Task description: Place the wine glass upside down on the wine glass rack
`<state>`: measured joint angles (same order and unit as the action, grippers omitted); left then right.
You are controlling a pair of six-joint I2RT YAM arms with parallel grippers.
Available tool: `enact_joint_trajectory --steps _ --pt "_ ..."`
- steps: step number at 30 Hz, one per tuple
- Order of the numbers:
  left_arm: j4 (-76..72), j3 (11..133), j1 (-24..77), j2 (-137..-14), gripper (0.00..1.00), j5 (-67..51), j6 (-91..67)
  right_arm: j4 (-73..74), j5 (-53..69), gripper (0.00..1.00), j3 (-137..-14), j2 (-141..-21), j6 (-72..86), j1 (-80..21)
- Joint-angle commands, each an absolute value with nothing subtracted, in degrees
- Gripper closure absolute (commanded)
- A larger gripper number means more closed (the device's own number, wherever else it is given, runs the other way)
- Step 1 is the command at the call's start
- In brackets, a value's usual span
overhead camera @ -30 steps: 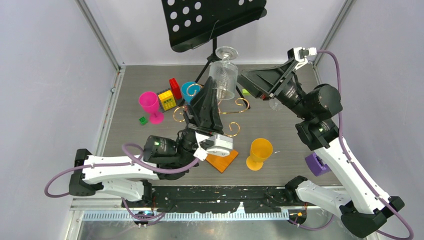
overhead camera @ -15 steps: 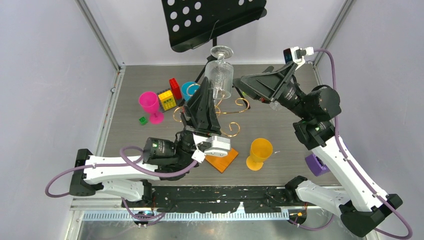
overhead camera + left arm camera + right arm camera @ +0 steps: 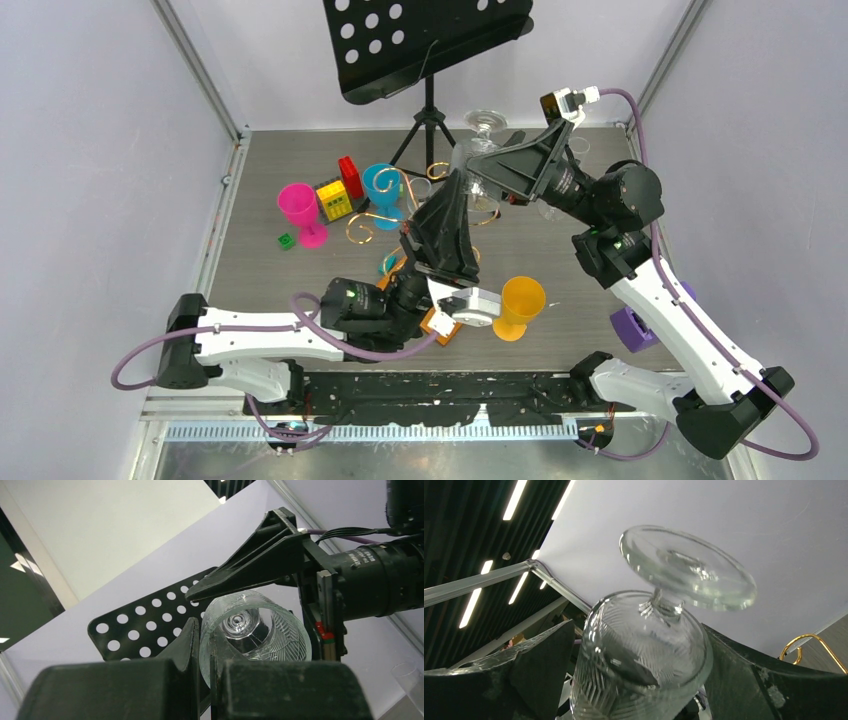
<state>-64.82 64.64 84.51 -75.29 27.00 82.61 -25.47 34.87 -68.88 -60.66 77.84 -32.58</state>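
Step in hand, by the look of it: a mid-air handoff, with nothing hung yet. The wine glass (image 3: 644, 647) is held foot-up above the far edge of the worktop, right of centre, near the far loops of the wine glass rack (image 3: 362, 232). The left gripper (image 3: 207, 650) is clenched on the bowl's rim wall. The right gripper (image 3: 639, 672) flanks the bowl, but you cannot tell whether it bears on it. Next you will likely need one sure hold, the other let go, then the stem lined up with a gold loop.

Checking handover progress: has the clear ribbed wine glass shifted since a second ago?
Yes: the wine glass went right, away from the black music stand's pole.
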Motion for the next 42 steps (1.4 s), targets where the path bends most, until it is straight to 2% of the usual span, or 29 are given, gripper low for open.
enact_joint_trajectory --steps 1,4,8,10,17,19,23,26,29,31,32,34,37,42 --pt "-72.08 67.09 84.81 -75.04 1.0 23.29 80.84 -29.34 35.96 0.05 -70.63 -59.63 78.48 -32.91" --pt "-72.64 66.57 84.81 -75.32 1.0 23.28 80.7 -30.1 35.81 0.01 -70.2 -59.73 79.07 -33.0" --pt "-74.01 66.46 84.81 -76.02 1.0 23.51 82.09 -33.17 36.17 0.17 -69.11 -60.29 81.22 -32.96" --pt "-75.11 66.53 84.81 -76.74 1.0 23.84 83.67 -33.97 36.43 0.21 -68.89 -60.45 81.84 -32.96" --pt "-81.37 67.03 84.23 -80.58 1.0 23.66 91.51 -35.73 36.73 0.23 -68.16 -60.51 83.73 -32.93" --pt "-82.64 67.29 83.88 -81.21 1.0 23.63 92.4 -37.04 37.09 0.27 -67.81 -60.63 84.59 -33.0" --pt "-83.98 67.67 83.58 -80.92 0.99 25.86 91.88 -39.58 37.31 0.48 -67.08 -60.85 85.7 -32.94" --pt "-83.98 66.93 83.58 -80.08 0.83 27.68 90.95 -40.15 37.35 0.68 -67.04 -61.16 85.51 -32.84" --pt "-84.15 65.22 83.58 -79.11 0.72 29.09 90.54 -40.92 37.1 0.8 -67.44 -61.84 85.18 -32.85" --pt "-84.39 64.2 83.58 -78.46 0.6 30.05 90.23 -41.31 36.61 0.82 -67.76 -62.13 84.86 -32.56" --pt "-84.71 63.67 83.65 -78.0 0.51 30.61 90.06 -41.4 36.37 0.82 -67.87 -62.14 84.5 -32.36" --pt "-85.29 62.51 83.82 -77.21 0.4 31.96 89.49 -41.09 35.37 0.82 -68.21 -62.14 83.39 -31.73" --pt "-85.27 60.21 84.38 -75.43 0.31 34.45 88.2 -39.48 34.84 0.84 -69.81 -62.07 80.92 -29.91" --pt "-85.34 56.41 86.29 -71.92 0.25 40.45 86.32 -32.88 35.38 0.88 -71.7 -60.46 70.02 -24.0"
